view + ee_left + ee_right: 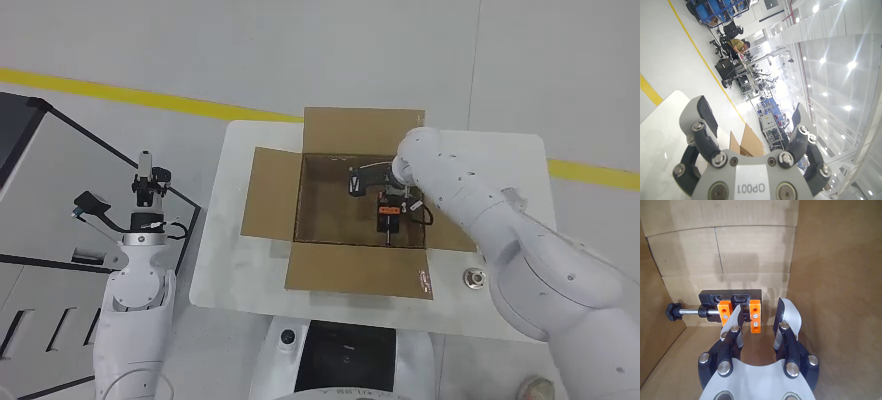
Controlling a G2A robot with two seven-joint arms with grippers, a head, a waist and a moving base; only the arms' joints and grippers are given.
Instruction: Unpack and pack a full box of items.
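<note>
We judge the step in hand to be the unpacking pick. The box [270, 195] stands open on the table [240, 260], and the one item we make out in it is a small vise [730, 298], deep inside and toward the box's right wall. It rests where two inner cardboard faces meet. The seamed one of those faces is the floor.

The right gripper [761, 311] is down inside the box with its claw moderately wide and holding nothing. One finger [734, 319] sits in front of the gap between the vise's two orange blocks [755, 317]. The other finger is just beyond the vise's plain end, nearest the box wall. We cannot tell whether either pad touches yet.

The vise's long axis follows its threaded screw [690, 311] and runs along the cardboard fold. The black knob [673, 311] points away from that near wall, toward the opposite inner face. The claw's opening lies along the same axis.

As we read it, the next move calls for a short advance so the pads bracket the end block squarely. Then comes a firm close, and a straight lift that keeps the knob clear of the box walls and flaps.

The left gripper [750, 106] is well apart from the box, off its left side. Its claw is spread wide and empty.
</note>
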